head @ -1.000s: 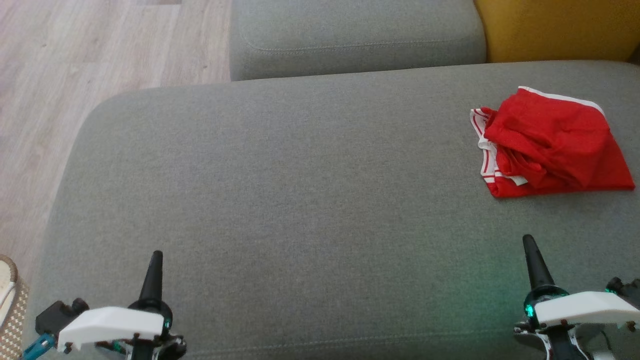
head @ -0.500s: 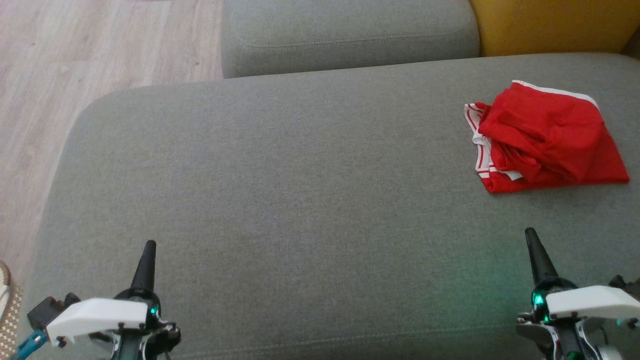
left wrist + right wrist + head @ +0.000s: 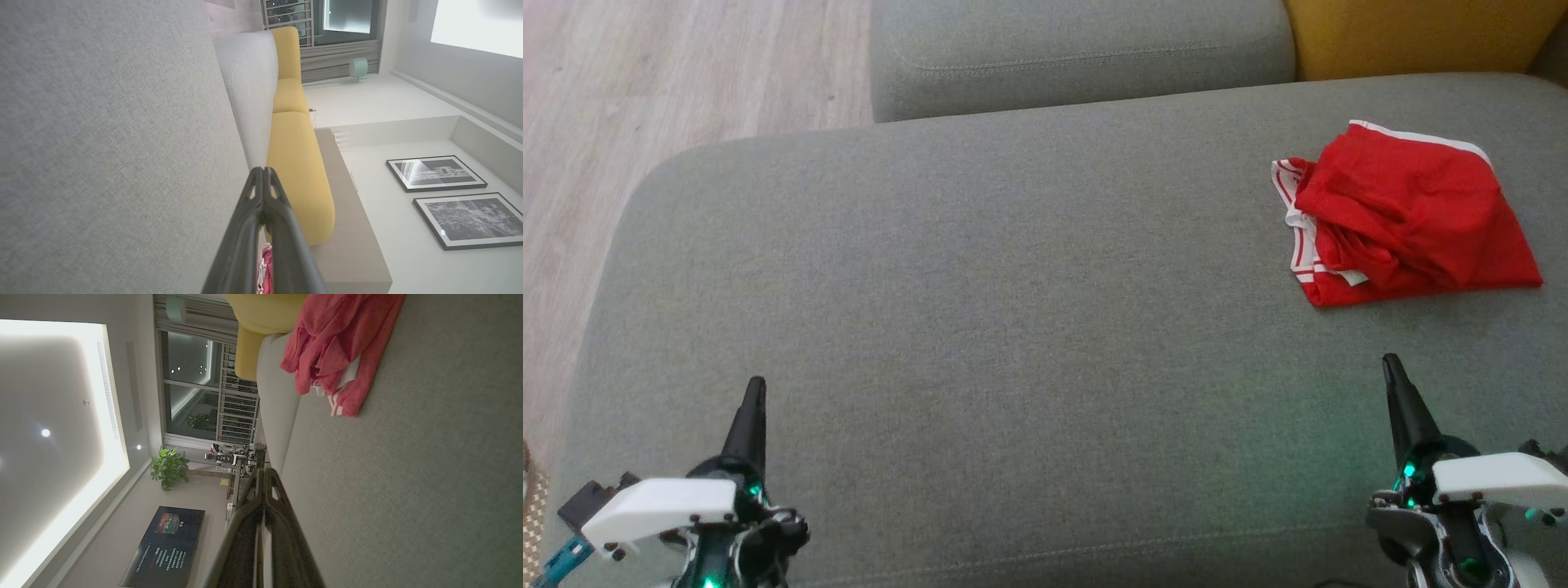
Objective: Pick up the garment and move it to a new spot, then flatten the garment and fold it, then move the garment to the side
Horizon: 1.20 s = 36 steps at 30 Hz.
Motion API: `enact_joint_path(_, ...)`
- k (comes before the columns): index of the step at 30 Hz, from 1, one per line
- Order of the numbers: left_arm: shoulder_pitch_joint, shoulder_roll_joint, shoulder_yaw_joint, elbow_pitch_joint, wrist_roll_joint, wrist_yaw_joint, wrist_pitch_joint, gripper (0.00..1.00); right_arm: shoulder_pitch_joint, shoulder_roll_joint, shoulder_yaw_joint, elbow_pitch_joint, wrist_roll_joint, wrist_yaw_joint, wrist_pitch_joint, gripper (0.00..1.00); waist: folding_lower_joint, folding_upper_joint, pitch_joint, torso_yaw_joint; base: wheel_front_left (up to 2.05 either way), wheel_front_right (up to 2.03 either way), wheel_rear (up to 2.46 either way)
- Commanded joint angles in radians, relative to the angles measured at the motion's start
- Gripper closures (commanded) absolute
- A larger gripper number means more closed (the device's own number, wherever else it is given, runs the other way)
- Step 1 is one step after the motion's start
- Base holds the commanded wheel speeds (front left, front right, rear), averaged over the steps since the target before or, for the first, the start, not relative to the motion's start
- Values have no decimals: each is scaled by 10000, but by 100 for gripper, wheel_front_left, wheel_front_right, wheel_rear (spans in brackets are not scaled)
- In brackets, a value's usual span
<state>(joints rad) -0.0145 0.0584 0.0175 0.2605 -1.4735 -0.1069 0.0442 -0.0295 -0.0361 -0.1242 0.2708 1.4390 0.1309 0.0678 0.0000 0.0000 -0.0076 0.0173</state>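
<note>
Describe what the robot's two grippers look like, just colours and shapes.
The left gripper and right gripper each have long dark fingers tapering to a narrow point. Behind each sits a white angular cover over dark and metallic parts with small green lights. A teal piece sticks out beside the left one. Close up, the fingers show small triangular cut-outs near their tips.

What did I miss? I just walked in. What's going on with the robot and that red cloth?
Nothing is being handled right now. The red garment lies bunched at the right end of the grey sofa cushion, untouched. The robot's left gripper and right gripper are both shut and empty, low over the cushion's near edge; the right one is nearer the garment.
</note>
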Motion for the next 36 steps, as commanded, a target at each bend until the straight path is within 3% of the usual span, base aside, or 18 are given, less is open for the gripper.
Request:
enact_joint_path(1, -632, 111, 416, -261, -277, -109, 120, 100, -573, -128, 154, -305, 307, -1, 97, 100, 0, 0, 12, -18, 0, 0, 0)
enact_joint_path(12, -908, 98, 710, -164, -1526, -235, 485, 100, -779, -140, 105, -262, 1665, -2, 446, 100, 0, 0, 105, -169, 0, 0, 0)
enact_joint_path(36, -920, 50, 784, -159, -1499, -238, 547, 100, -784, -141, 104, -261, 1697, -2, 454, 100, 0, 0, 107, -173, 0, 0, 0)
